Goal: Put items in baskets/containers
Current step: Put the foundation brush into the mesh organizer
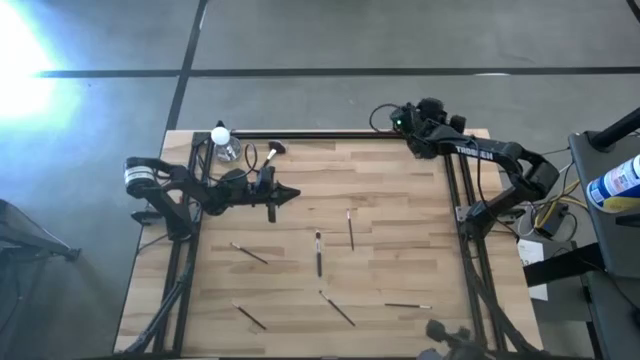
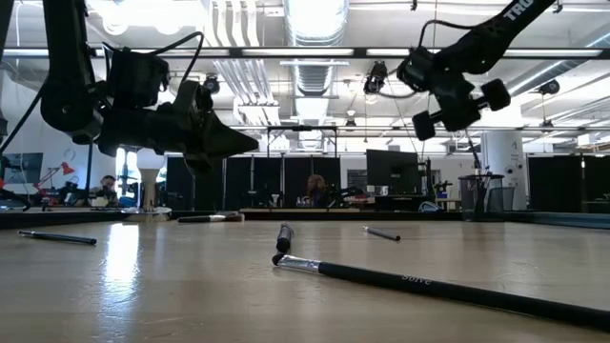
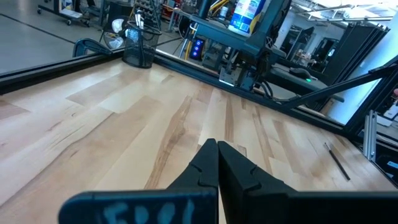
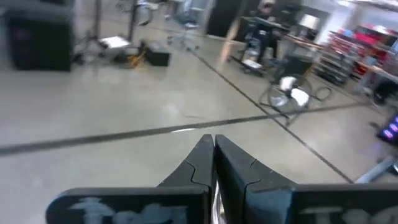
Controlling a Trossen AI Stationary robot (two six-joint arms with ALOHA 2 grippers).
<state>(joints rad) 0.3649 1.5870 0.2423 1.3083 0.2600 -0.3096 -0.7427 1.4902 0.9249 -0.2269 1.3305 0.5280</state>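
Observation:
Several thin dark brushes with pale tips lie flat and scattered on the wooden table (image 1: 400, 200), among them one near the middle (image 1: 318, 252), one to its right (image 1: 350, 228) and one close to the low camera (image 2: 419, 279). A larger brush (image 1: 272, 152) lies near the far edge. A black mesh cup (image 3: 140, 50) stands at the table's far right corner (image 2: 481, 198). My left gripper (image 1: 295, 194) hovers shut above the table's left part, pointing right (image 3: 217, 149). My right gripper (image 1: 400, 118) is shut beyond the far edge, pointing out over the floor (image 4: 214, 142).
A clear bottle with a white round top (image 1: 224, 143) stands at the far left corner. Black rails (image 1: 340, 137) frame the far, left and right edges. A blue-labelled bottle (image 1: 620, 182) sits on a stand right of the table. People sit in the room behind.

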